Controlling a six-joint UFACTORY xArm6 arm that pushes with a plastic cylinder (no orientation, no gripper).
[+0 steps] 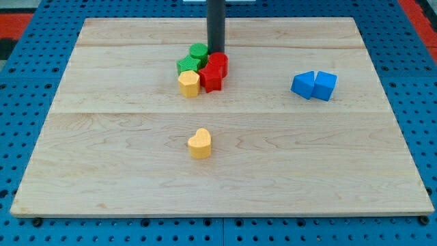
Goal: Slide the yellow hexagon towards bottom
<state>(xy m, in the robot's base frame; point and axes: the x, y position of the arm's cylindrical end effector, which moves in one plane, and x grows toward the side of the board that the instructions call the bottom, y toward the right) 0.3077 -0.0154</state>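
The yellow hexagon [189,83] sits left of the board's middle, at the lower left of a tight cluster. The cluster also holds a green star-like block [187,65], a green round block [199,51], a red round block [218,62] and a red star-like block [211,78]. My tip [216,52] comes down from the view's top and ends at the cluster's top edge, between the green round block and the red round block, above and right of the yellow hexagon. A yellow heart block [200,143] lies alone below the cluster.
Two blue blocks [315,85] sit touching each other at the view's right. The wooden board [102,137] rests on a blue pegboard surface; its edges run along all four sides of the view.
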